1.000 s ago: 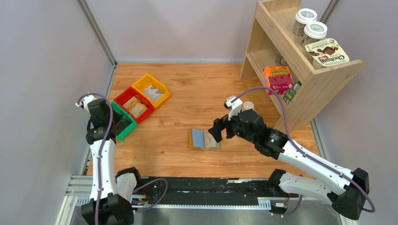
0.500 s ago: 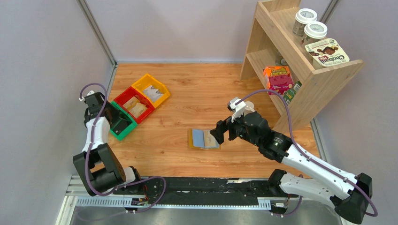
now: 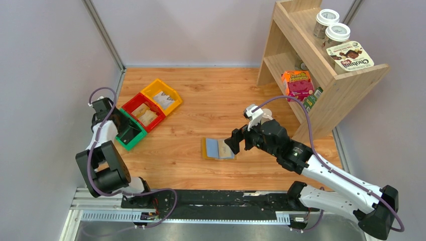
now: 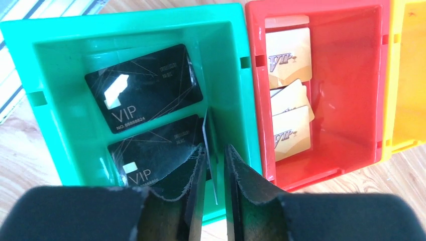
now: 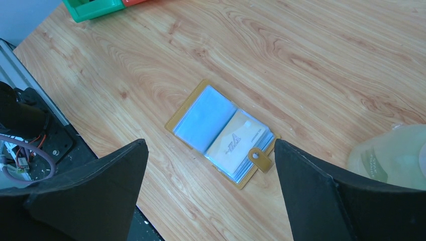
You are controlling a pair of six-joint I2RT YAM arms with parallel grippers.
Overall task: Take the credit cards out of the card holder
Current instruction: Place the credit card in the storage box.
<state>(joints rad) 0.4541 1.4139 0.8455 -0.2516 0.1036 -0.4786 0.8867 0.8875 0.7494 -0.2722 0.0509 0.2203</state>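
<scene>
The mustard-yellow card holder (image 3: 218, 148) lies open on the table, also in the right wrist view (image 5: 187, 106). Its pale blue-grey sleeves show one pale credit card (image 5: 236, 140) with print, beside the snap tab (image 5: 260, 159). My right gripper (image 3: 235, 142) hangs wide open and empty above the holder's right edge (image 5: 211, 143). My left gripper (image 3: 119, 123) is over the green bin (image 4: 60, 55). Its jaws are slightly apart (image 4: 215, 150). A thin black card (image 4: 210, 145) stands edge-on between them, with a gap to the right finger. Two black VIP cards (image 4: 143, 85) lie in that bin.
A red bin (image 3: 143, 111) with gold VIP cards (image 4: 289, 55) and a yellow bin (image 3: 162, 95) sit beside the green bin (image 3: 129, 131) at the left. A wooden shelf (image 3: 321, 65) with cups and boxes stands at the back right.
The left arm has folded down, its gripper staying at the green bin. The right gripper has barely moved and is holding still at the card holder.
</scene>
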